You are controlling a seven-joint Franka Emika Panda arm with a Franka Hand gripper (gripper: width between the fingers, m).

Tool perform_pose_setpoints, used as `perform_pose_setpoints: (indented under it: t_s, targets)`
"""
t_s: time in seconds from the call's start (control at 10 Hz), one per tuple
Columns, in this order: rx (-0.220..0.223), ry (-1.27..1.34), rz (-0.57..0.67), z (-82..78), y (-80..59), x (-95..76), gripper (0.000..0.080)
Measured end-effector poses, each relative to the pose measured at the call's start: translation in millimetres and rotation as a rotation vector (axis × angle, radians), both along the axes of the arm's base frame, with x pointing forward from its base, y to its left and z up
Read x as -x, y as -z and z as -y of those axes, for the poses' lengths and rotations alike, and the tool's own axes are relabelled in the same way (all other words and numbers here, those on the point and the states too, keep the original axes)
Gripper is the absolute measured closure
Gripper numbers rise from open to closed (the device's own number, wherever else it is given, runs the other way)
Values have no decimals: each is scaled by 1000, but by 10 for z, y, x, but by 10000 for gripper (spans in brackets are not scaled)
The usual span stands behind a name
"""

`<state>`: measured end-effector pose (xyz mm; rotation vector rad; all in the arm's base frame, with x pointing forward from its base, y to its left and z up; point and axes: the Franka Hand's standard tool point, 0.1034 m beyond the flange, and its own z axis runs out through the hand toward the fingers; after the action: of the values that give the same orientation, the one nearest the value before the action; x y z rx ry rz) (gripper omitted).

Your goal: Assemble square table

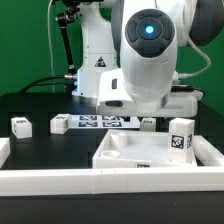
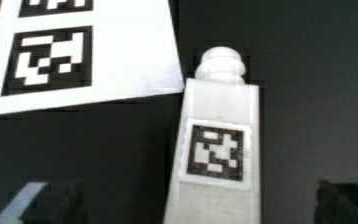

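In the wrist view a white table leg lies on the black table, with a tag on its face and its threaded tip pointing away from the hand. My gripper is open and straddles the leg's near end. Both dark fingertips stand well clear of its sides. In the exterior view the white square tabletop lies rim up at the front right. One tagged leg stands upright at its near right corner. Two more legs lie on the exterior view's left. The arm's body hides the gripper there.
The marker board lies flat just left of the leg under the hand. White barrier rails run along the front and the exterior view's left edge of the black table. The robot's base stands behind.
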<state>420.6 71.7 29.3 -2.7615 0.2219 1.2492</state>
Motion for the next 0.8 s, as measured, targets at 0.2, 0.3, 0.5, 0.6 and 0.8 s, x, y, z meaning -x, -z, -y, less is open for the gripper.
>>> perform_pose_setpoints:
  t_s: [0.2, 0.3, 0.5, 0.6, 0.8]
  targets:
    - [5, 1, 13, 5, 73, 13, 151]
    - [7, 1, 19, -1, 103, 26, 151]
    - [11, 0, 29, -22, 153, 57, 151]
    - [12, 0, 28, -23, 160, 67, 151]
    - [16, 4, 28, -23, 161, 67, 151]
